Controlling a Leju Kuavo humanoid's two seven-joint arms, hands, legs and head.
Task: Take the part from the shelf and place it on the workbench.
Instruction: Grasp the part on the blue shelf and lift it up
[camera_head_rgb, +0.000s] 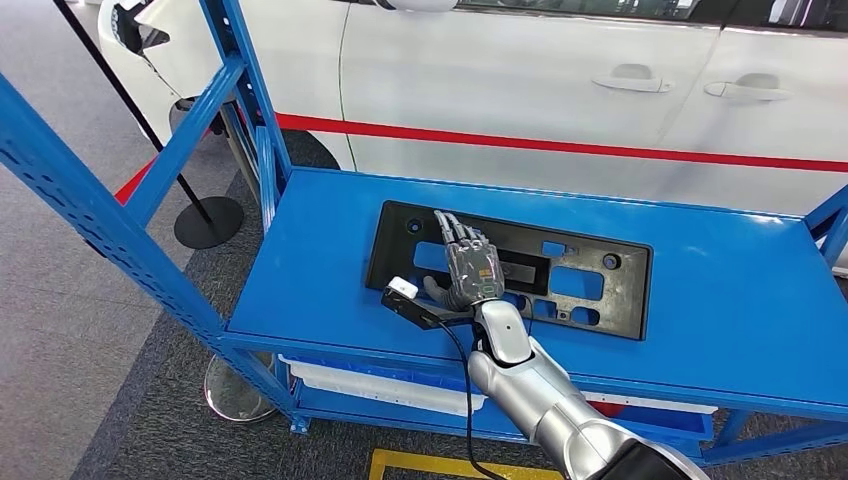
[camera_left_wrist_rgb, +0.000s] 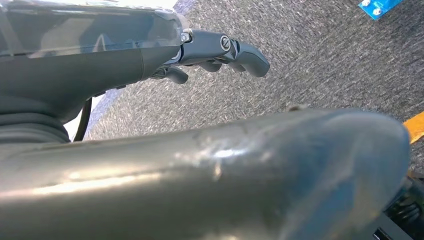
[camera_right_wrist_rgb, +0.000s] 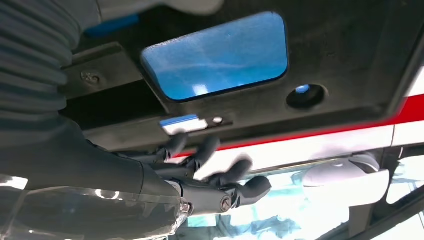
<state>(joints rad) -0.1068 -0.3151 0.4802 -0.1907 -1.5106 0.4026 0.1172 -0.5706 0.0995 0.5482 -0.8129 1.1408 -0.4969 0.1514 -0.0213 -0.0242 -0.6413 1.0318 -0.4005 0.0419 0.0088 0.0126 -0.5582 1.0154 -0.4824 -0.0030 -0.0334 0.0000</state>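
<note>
On the left stands a blue metal shelf frame (camera_head_rgb: 120, 225) with rows of small holes in its bars. Its flat blue shelf top (camera_head_rgb: 740, 290) looks smooth and hard.

In the middle of the shelf top lies the flat black plastic part (camera_head_rgb: 590, 262). It is a long rectangle with cut-out windows and round holes. It is probably light and stiff, and a bit bendy because it is long. The near long edge, or the rim of a window, looks like a good place to hold.

The right hand (camera_head_rgb: 468, 262) lies on the part with fingers spread, holding nothing.

The left hand (camera_left_wrist_rgb: 220, 52) hangs over grey carpet (camera_left_wrist_rgb: 320, 55), fingers loosely curled, holding nothing.

Behind is a shiny white car (camera_head_rgb: 560, 90) with a red stripe.
</note>
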